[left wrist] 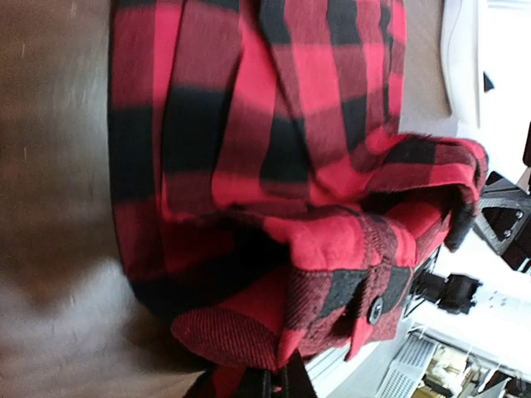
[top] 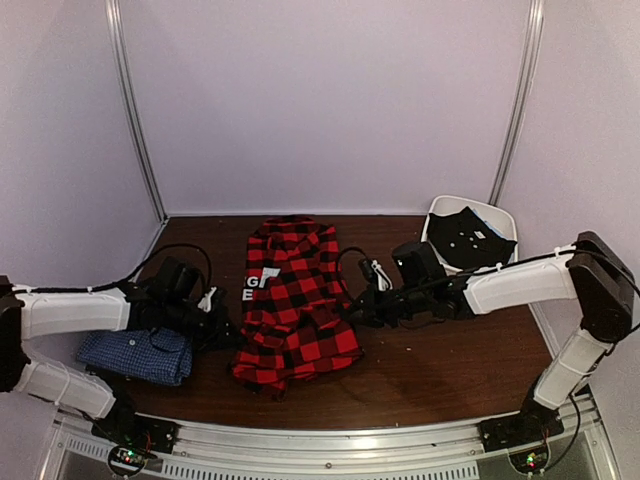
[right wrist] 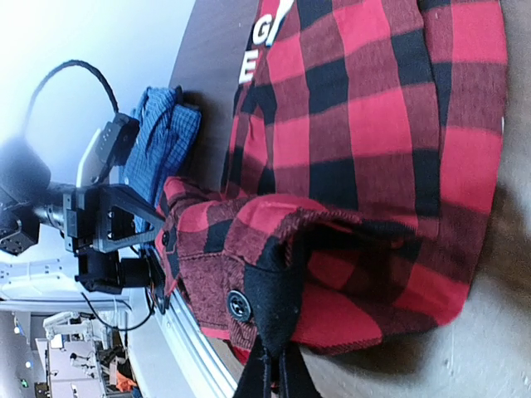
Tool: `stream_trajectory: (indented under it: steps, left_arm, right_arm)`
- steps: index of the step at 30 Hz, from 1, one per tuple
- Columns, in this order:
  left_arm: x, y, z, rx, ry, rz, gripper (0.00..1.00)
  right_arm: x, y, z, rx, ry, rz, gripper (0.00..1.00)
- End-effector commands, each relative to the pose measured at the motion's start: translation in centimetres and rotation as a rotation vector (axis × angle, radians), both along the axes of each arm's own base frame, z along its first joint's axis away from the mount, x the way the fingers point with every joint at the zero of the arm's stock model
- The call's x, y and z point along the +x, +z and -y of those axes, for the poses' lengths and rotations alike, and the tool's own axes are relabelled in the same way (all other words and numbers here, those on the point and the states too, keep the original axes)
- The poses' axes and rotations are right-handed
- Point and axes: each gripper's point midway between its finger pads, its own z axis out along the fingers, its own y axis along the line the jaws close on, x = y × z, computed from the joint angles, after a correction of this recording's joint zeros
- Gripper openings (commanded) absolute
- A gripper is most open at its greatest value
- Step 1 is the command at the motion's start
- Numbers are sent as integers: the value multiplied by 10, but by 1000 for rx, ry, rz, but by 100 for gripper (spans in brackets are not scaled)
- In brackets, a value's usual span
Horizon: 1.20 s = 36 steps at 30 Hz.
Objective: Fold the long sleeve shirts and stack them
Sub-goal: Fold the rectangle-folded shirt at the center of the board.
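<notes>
The red-and-black plaid shirt (top: pixel 295 300) lies partly folded mid-table, its white lettering (top: pixel 252 288) on the left side. My left gripper (top: pixel 228 335) is shut on the shirt's left edge; in the left wrist view the fingertips (left wrist: pixel 278 385) pinch a buttoned fold of plaid (left wrist: pixel 332 282). My right gripper (top: pixel 350 308) is shut on the right edge; its wrist view shows a black-and-red cuff (right wrist: pixel 274 290) clamped at the gripper (right wrist: pixel 270 373). Both pinched edges are lifted slightly off the table. The blue checked shirt (top: pixel 135 353) sits folded at the near left, under the left arm.
A white bin (top: pixel 500 215) at the back right holds a black garment (top: pixel 470 235). Brown tabletop (top: pixel 450 370) lies near and to the right of the plaid shirt. Lilac walls enclose the back and sides. A metal rail (top: pixel 330 440) runs along the near edge.
</notes>
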Motion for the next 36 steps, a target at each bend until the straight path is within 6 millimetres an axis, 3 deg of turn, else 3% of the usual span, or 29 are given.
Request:
stream_trajectory:
  steps: [1, 4, 7, 9, 13, 21, 26, 31, 36]
  left_arm:
    - [50, 22, 9, -66, -33, 107, 0]
    - [86, 21, 7, -66, 0, 138, 0]
    - [112, 4, 4, -50, 37, 133, 0]
    - [122, -16, 4, -33, 48, 107, 0]
    - [141, -34, 9, -26, 55, 113, 0]
    - [135, -46, 7, -24, 65, 93, 0]
    - [116, -48, 12, -26, 52, 76, 0]
    - [105, -45, 12, 3, 63, 84, 0]
    - [112, -33, 7, 50, 72, 127, 17]
  right_arm:
    - [44, 10, -14, 40, -16, 35, 0]
    - [78, 3, -16, 42, -57, 41, 0]
    - [107, -20, -13, 12, -96, 27, 0]
    - [119, -36, -12, -10, -112, 17, 0]
    - [129, -64, -7, -57, -138, 3, 0]
    - [119, -95, 3, -135, -136, -15, 0]
    - [99, -96, -1, -176, -97, 2, 0]
    - [85, -95, 8, -204, -105, 12, 0]
    - [88, -79, 7, -204, -100, 46, 12]
